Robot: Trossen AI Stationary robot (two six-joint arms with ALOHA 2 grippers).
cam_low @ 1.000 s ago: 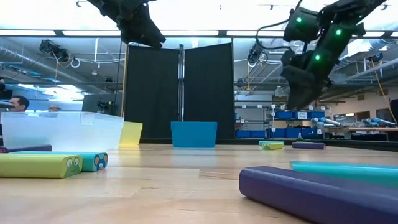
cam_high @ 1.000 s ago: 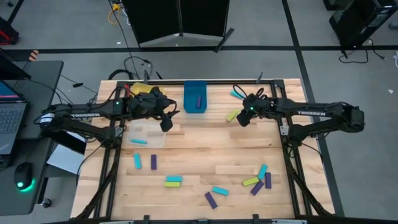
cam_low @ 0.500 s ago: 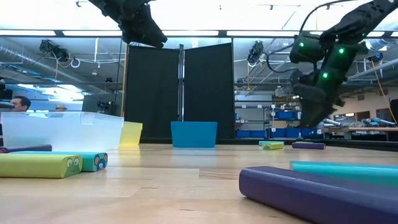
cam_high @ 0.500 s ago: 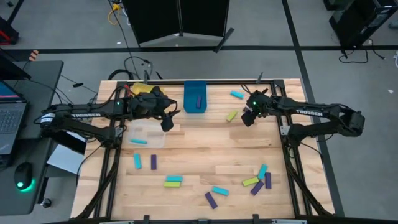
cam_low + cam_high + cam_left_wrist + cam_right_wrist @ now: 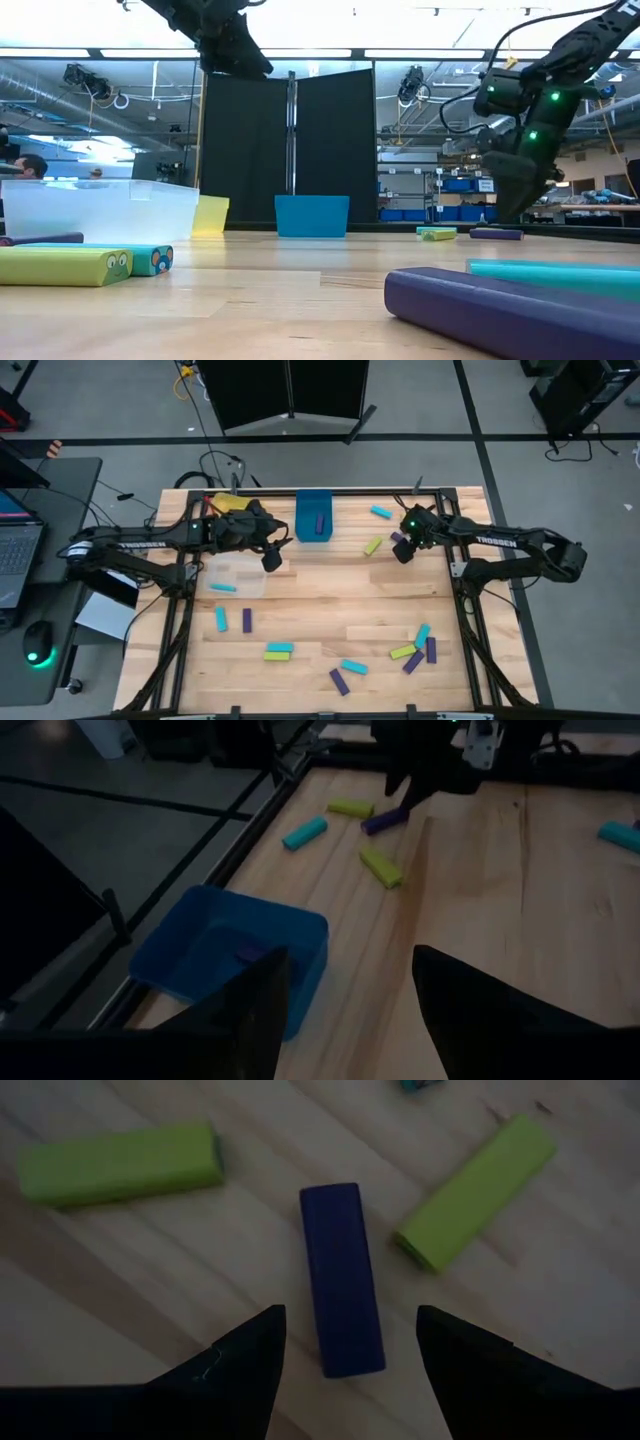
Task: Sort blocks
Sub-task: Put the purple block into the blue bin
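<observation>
Dark purple rectangular block (image 5: 343,1279), flat on the wooden table (image 5: 330,595) near its far right corner, lies between your right gripper (image 5: 345,1342)'s spread fingers. Two lime-green bars (image 5: 120,1164) flank it. Your left gripper (image 5: 350,982), also spread, hovers near the blue bin (image 5: 226,955).
</observation>
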